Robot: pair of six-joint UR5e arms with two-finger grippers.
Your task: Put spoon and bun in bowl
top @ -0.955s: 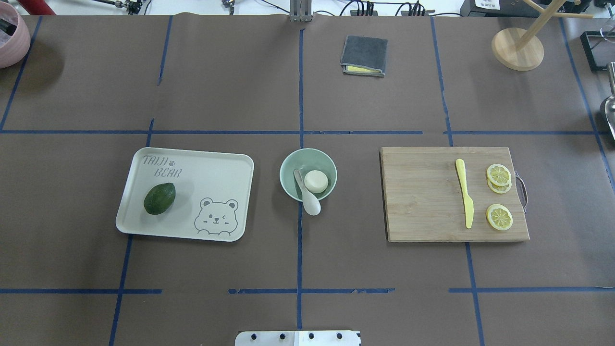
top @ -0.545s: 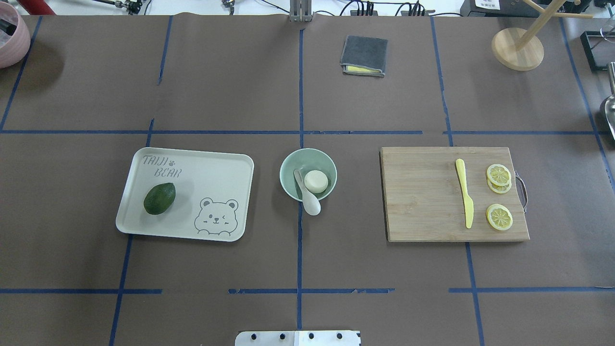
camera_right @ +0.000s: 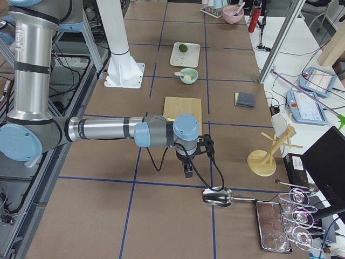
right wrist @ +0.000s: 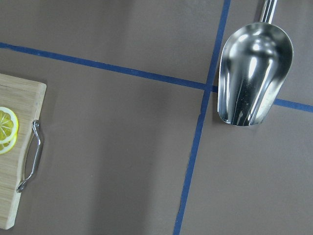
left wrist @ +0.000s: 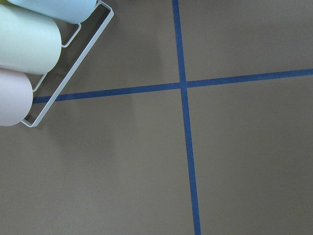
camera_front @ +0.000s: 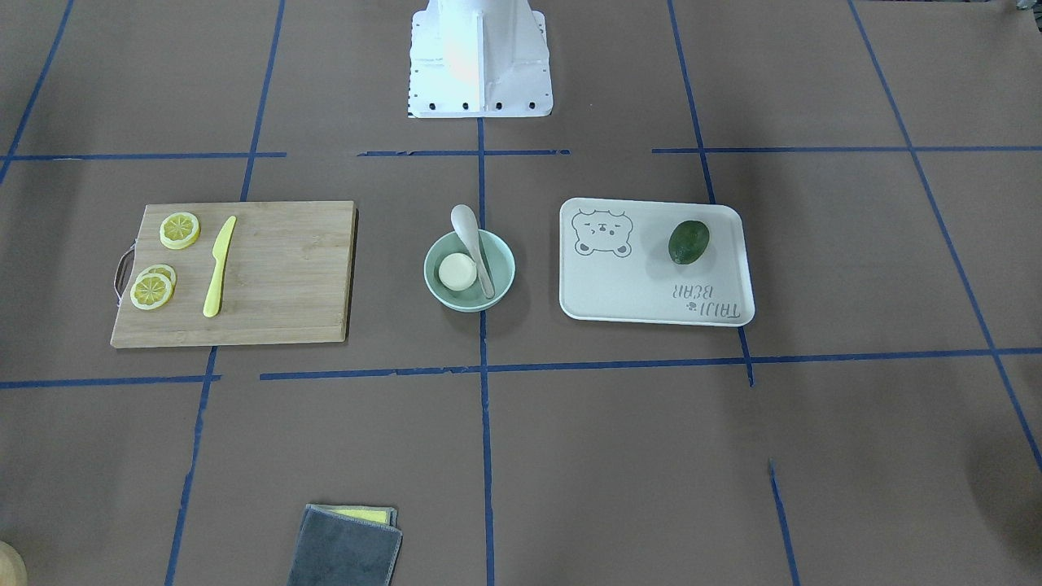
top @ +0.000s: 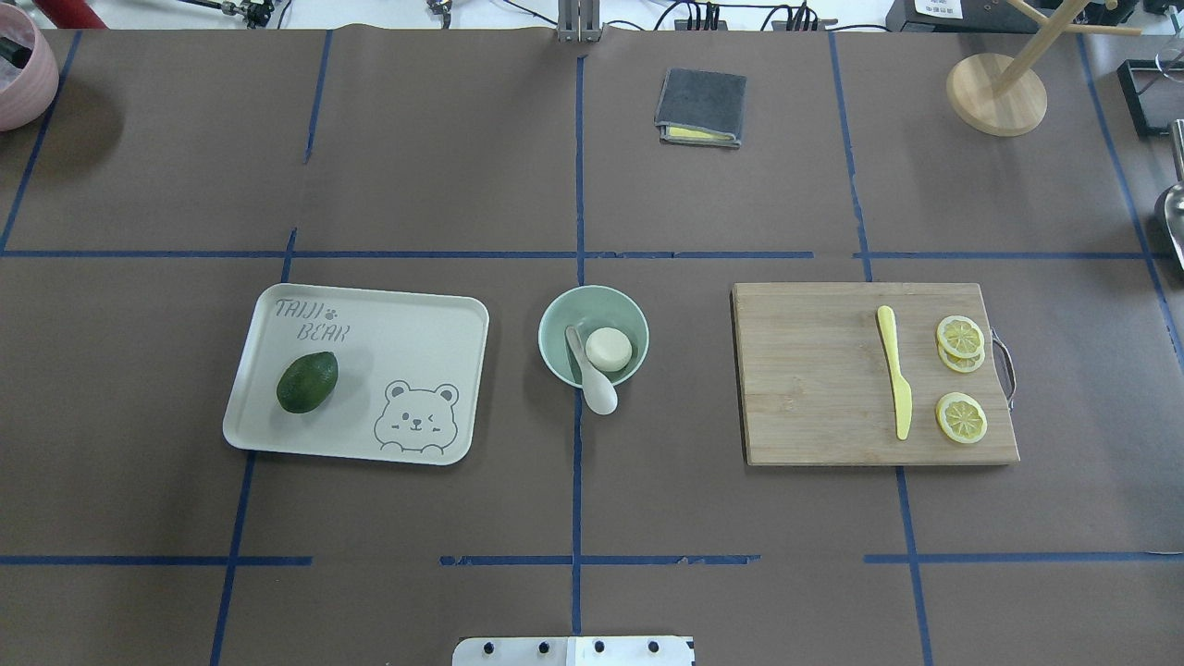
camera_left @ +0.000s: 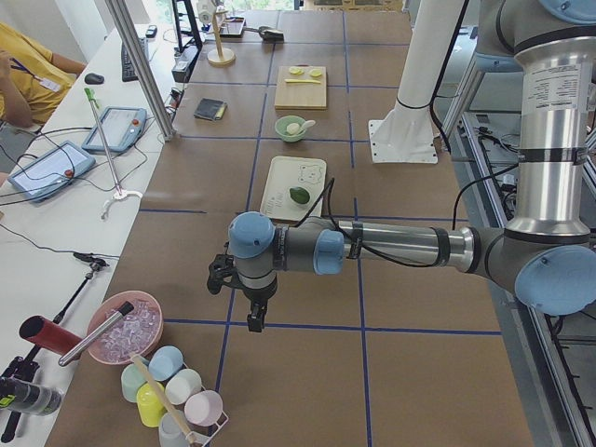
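Two items in bowl: bun resting flat-side-up on its floor, spoon beside it, handle inside, scoop propped over rim, likely too long to lie flat; left gripper and right gripper well apart from bowl, both open.

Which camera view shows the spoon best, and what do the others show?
Overhead exterior: the spoon lies full length, handle in the bowl, scoop over the rim. Front-facing shows it too; side views show it tiny; wrist views, not at all.
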